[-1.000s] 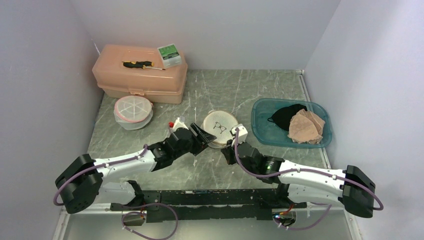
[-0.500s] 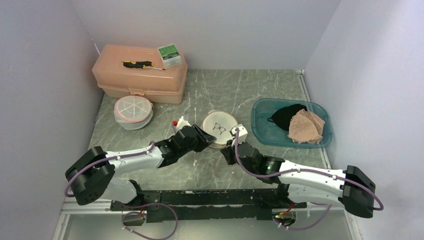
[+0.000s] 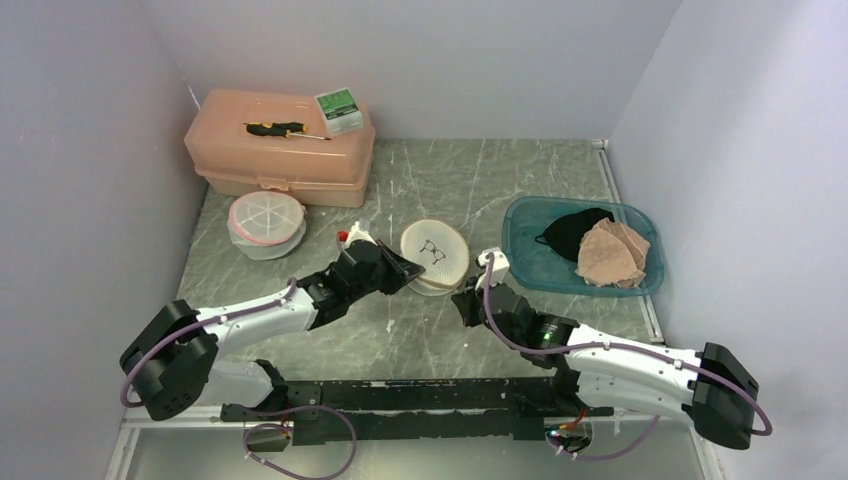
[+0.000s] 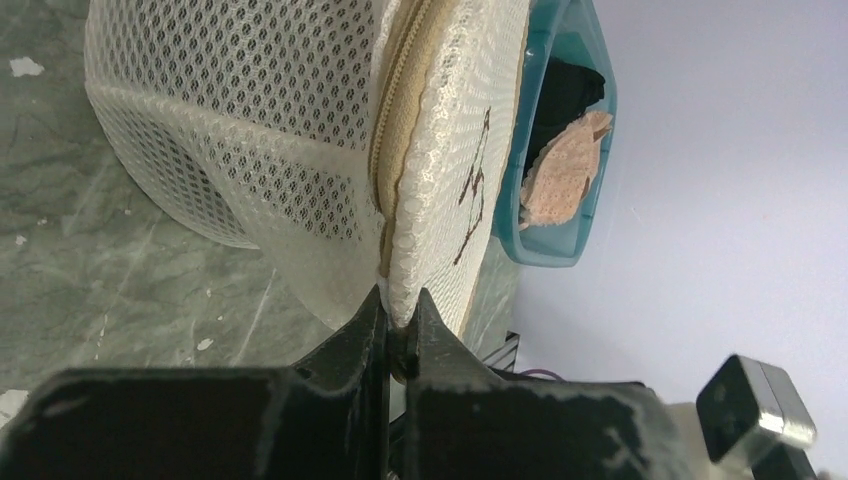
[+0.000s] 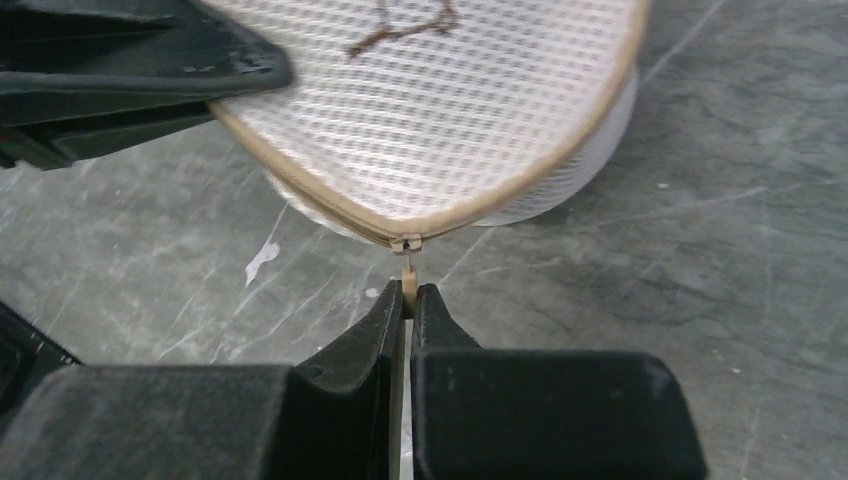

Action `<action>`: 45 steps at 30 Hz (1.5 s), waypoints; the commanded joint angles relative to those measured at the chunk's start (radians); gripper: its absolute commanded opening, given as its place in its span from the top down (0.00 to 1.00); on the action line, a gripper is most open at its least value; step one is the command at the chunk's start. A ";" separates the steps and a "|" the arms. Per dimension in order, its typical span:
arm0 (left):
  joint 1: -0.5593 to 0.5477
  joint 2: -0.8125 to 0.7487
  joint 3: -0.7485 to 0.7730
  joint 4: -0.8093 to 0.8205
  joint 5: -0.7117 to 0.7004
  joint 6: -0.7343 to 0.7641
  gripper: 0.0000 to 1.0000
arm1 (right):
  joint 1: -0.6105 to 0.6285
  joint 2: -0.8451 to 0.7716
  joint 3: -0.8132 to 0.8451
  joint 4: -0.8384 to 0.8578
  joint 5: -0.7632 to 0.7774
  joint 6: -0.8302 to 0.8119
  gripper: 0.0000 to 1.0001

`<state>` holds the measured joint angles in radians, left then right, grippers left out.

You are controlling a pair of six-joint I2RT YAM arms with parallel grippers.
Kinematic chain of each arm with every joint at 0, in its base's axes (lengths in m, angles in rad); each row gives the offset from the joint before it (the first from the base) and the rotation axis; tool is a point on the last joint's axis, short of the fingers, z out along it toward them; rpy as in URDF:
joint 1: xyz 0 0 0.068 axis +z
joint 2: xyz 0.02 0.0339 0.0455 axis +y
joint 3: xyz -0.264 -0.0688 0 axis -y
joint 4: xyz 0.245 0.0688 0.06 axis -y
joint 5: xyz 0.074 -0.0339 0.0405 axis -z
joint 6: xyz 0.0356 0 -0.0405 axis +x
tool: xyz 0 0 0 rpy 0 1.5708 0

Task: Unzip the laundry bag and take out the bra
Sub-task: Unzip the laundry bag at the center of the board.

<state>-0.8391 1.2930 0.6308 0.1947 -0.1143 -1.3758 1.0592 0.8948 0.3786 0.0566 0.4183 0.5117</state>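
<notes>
At five o'clock on the round white mesh laundry bag [image 3: 436, 254], right claw [image 5: 405, 297] is pinching its tan zipper pull [image 5: 407, 268]; left claw [image 4: 400, 312] is clamping the rim.

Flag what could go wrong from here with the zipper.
The right gripper pinches only the tip of the thin beige zipper pull; it could slip out when pulled. The left gripper holds just the rim of the round white mesh laundry bag, which might slide along rather than unzip.

Two laundry bags [image 3: 435, 255]; one bin [image 3: 527, 266]
</notes>
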 commanded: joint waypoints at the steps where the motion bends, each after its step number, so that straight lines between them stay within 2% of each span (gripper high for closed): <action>1: 0.049 -0.035 0.005 -0.021 0.064 0.058 0.97 | -0.075 -0.021 -0.013 -0.018 0.011 0.035 1.00; 6: 0.087 -0.020 0.057 -0.072 0.167 0.173 0.97 | -0.122 -0.036 -0.004 -0.008 -0.027 -0.004 1.00; 12: 0.161 -0.061 0.132 -0.083 0.284 0.352 0.97 | -0.014 -0.127 0.061 -0.050 0.057 -0.121 1.00; 18: 0.182 -0.017 0.407 -0.319 0.369 0.622 0.97 | 0.057 -0.140 0.136 -0.113 0.067 -0.149 1.00; 23: 0.223 0.072 0.543 -0.399 0.465 0.674 0.96 | 0.103 -0.094 0.153 -0.066 0.062 -0.109 1.00; 26: 0.263 0.128 0.493 -0.298 0.592 0.671 0.93 | 0.117 -0.060 0.132 -0.017 0.087 -0.063 1.00; 31: 0.305 0.256 0.283 0.157 0.841 0.522 0.88 | 0.125 -0.004 0.081 0.014 0.135 -0.002 1.00; 34: 0.312 0.346 0.212 0.401 0.923 0.427 0.77 | 0.131 0.014 0.054 0.011 0.147 0.027 1.00; 36: 0.314 0.376 0.170 0.502 0.917 0.370 0.61 | 0.131 0.017 0.042 0.004 0.151 0.036 1.00; 39: 0.314 0.344 0.137 0.463 0.837 0.354 0.41 | 0.131 0.003 0.026 -0.016 0.163 0.046 1.00; 42: 0.314 0.265 0.102 0.358 0.722 0.329 0.31 | 0.131 -0.020 0.014 -0.040 0.175 0.047 1.00; 44: 0.310 0.185 0.010 0.399 0.639 0.247 0.09 | 0.131 -0.034 0.010 -0.051 0.182 0.038 1.00; 45: 0.303 0.149 -0.034 0.435 0.592 0.190 0.06 | 0.131 -0.039 0.008 -0.052 0.183 0.032 1.00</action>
<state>-0.5270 1.5951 0.7136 0.5060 0.6357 -1.0256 1.1851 0.8898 0.3965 -0.0006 0.5598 0.5392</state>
